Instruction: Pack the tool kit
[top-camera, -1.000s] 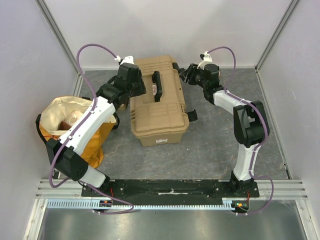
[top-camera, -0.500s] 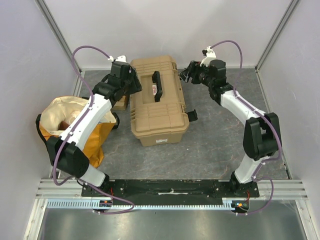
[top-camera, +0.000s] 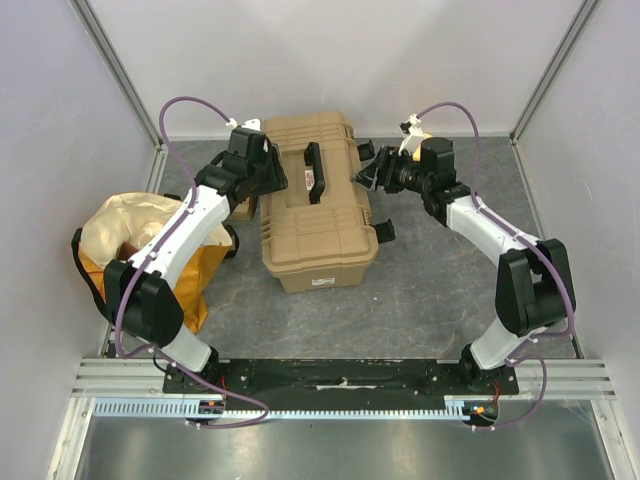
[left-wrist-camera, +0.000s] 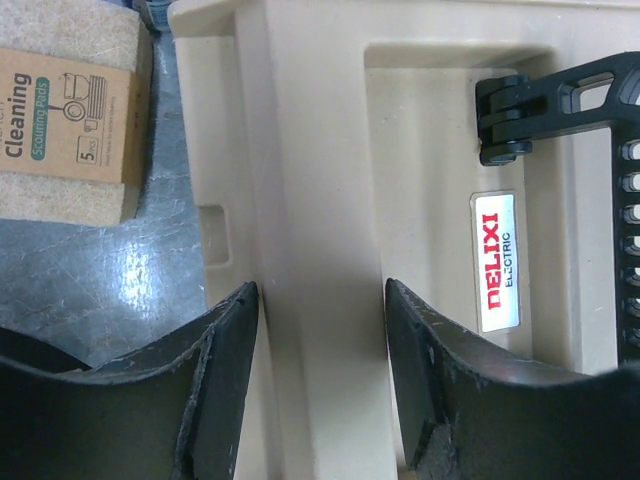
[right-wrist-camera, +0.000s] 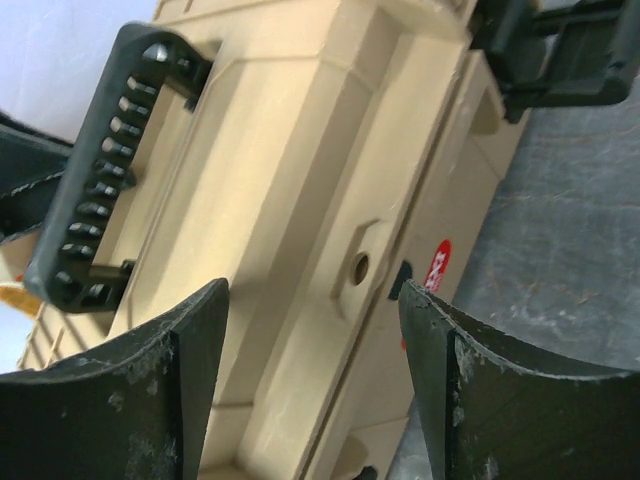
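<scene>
Toolbox (top-camera: 318, 225) sits closed on the surface (top-camera: 430, 290); left tool (top-camera: 266, 172) and right tool (top-camera: 366, 172) flank it, the left closing on the lid's raised edge, the right spread, gripping nothing. An uneven shove could skid or twist it.

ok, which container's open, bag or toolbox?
The yellow-cream cloth bag at the left: its mouth gapes upward with contents showing. The tan toolbox has its lid down.

one large tan plastic toolbox (top-camera: 320, 238) with one black handle (top-camera: 314, 172) on its lid; left of the toolbox, one yellow-cream cloth bag (top-camera: 118, 218) and one small brown cardboard box (left-wrist-camera: 70, 110).
</scene>
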